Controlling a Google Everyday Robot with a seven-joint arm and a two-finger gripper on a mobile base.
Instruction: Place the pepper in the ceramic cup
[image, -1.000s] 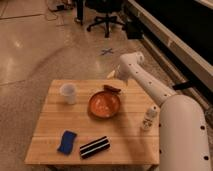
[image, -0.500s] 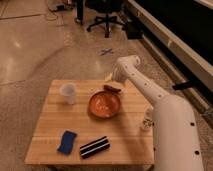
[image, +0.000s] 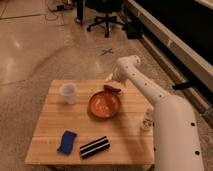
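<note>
camera view | gripper (image: 112, 79) hangs just above the pepper (image: 112, 89), barely shifted over the last second; jaws open | pepper unmoved, at the far rim of the orange bowl (image: 92, 106) on the tabletop (image: 50, 125) | ceramic cup (image: 68, 93) stands left of the bowl | judged: grasp pending, transfer not begun

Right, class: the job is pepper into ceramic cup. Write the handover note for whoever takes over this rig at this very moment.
The gripper is over the far edge of the table, just above the pepper; contact cannot be told.
The pepper lies on the table against the far rim of the orange bowl.
The ceramic cup stands upright to the left of the bowl, apart from it.
Done: nothing placed yet.
Left: grasp the pepper, carry it to the cup, release it inside.
</note>
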